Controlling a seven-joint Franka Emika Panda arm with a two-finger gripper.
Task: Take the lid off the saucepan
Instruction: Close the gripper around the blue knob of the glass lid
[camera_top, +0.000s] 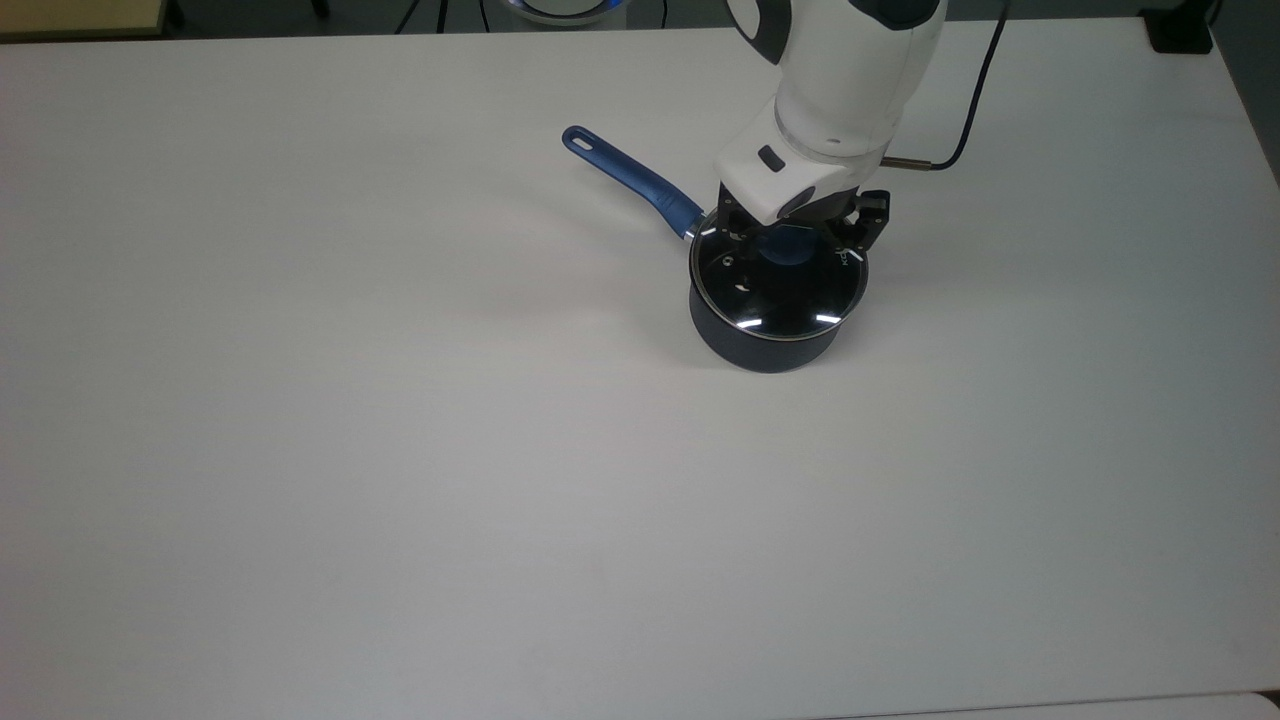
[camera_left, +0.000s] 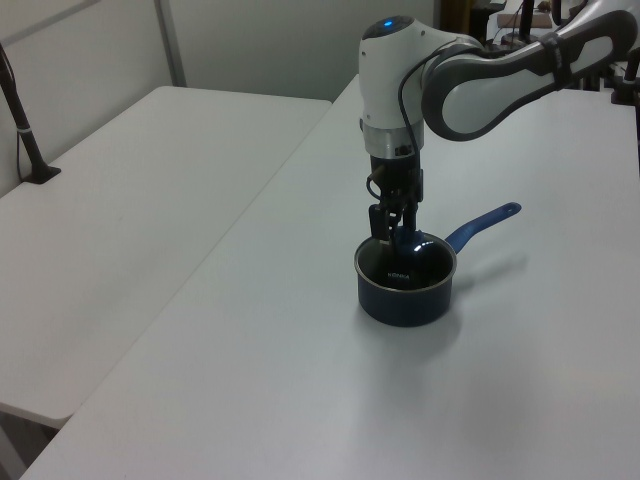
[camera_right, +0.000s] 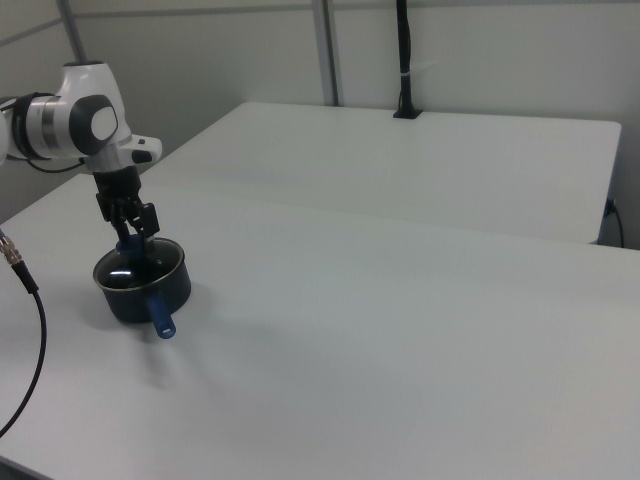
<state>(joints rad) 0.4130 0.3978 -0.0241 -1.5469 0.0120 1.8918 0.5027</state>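
Top view shows faint white marks on the glass of the lid (camera_top: 778, 290), too small to read as writing. It is a round clear disc with a thin metal rim and a blue knob at its middle, seated on the saucepan (camera_top: 763, 348), a small dark navy pot with a long blue handle reaching toward the top view's upper left. The pan's inside looks black through the glass. Both stand on the white desk (camera_top: 400, 450). The gripper (camera_top: 790, 238) sits over the knob, its fingers narrowed around it.
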